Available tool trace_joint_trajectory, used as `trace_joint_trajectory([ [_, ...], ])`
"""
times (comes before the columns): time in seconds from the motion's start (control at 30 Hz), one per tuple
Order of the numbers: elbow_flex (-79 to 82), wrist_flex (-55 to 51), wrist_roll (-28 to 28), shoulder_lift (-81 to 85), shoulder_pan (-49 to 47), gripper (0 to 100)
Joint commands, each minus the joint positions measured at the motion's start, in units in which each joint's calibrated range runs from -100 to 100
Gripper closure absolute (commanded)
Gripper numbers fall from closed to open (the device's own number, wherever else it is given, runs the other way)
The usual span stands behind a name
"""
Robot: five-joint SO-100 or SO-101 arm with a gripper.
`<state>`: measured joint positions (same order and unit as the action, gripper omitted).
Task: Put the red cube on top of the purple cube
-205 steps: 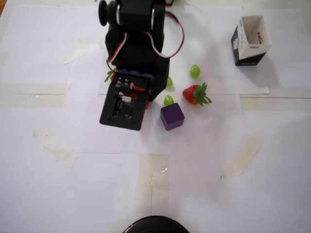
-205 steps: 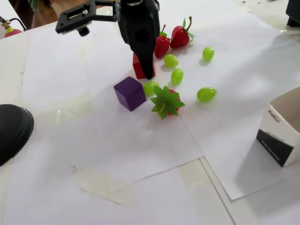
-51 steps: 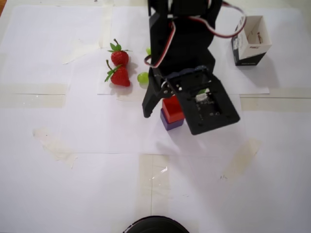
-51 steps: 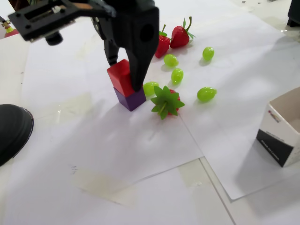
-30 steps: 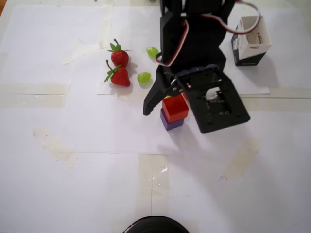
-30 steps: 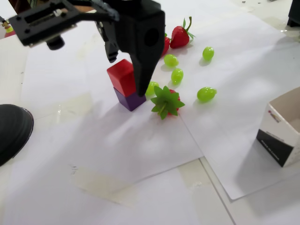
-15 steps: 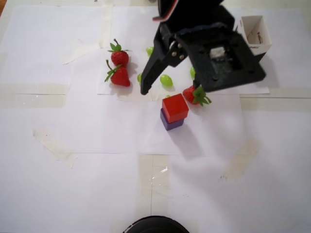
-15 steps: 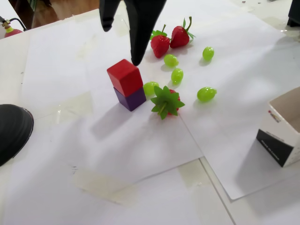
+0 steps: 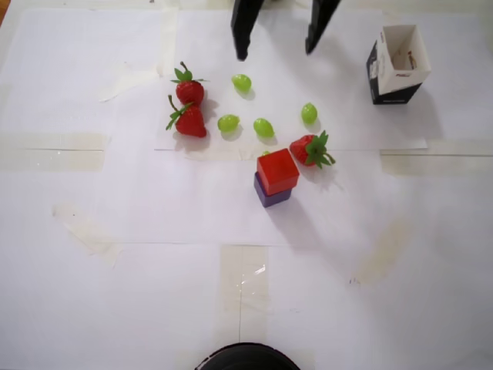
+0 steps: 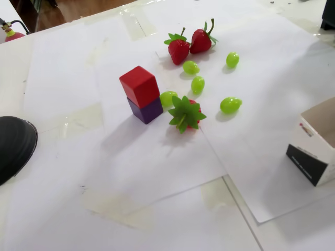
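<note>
The red cube [image 9: 277, 170] sits on top of the purple cube [image 9: 273, 196] near the middle of the white paper. It is slightly offset and turned against the purple cube. Both also show in the fixed view, the red cube [image 10: 139, 85] stacked on the purple cube [image 10: 146, 111]. My gripper [image 9: 276, 52] is at the far top edge of the overhead view. Its two black fingers [image 9: 243, 31] are spread wide apart and hold nothing. It is well clear of the stack.
Two strawberries [image 9: 189, 104] lie to the left of the stack and one strawberry [image 9: 310, 149] lies right beside it. Several green grapes [image 9: 263, 127] are scattered between stack and gripper. An open small box [image 9: 397, 62] stands at the top right. A dark round object [image 9: 246, 358] is at the bottom edge.
</note>
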<state>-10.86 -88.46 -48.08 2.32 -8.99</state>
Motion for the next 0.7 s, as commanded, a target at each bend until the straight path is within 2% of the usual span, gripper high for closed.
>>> trace_joint_trajectory([
  [0.0, 31.31, 7.82, -0.49, 25.20, 1.78, 98],
  [0.27, 62.95, 19.10, -0.15, 49.62, 5.09, 100],
  [0.67, 90.31, 24.90, -2.00, 82.38, 7.00, 100],
])
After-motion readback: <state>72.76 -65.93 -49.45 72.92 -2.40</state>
